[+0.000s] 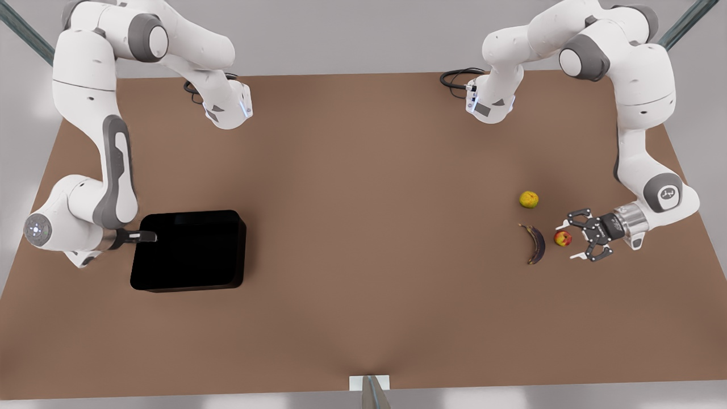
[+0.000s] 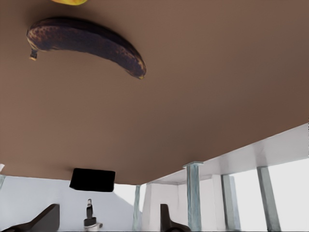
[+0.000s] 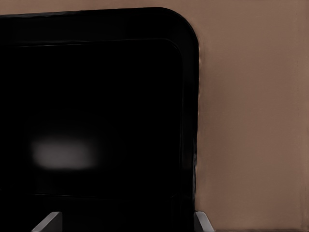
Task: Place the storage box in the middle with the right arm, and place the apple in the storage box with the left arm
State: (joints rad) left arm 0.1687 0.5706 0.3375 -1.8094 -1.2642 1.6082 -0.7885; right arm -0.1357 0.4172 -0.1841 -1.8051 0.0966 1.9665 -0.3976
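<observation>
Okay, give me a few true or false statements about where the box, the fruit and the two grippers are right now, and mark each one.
1. The storage box sits in the middle of the table. False: it is on the front view's left.
2. The left gripper is open beside the apple. True.
3. The apple is inside the storage box. False: it lies on the table, beside the banana.
4. The right gripper is at the storage box's edge. True.
5. The yellow-green fruit touches the banana. False: they lie apart.
</observation>
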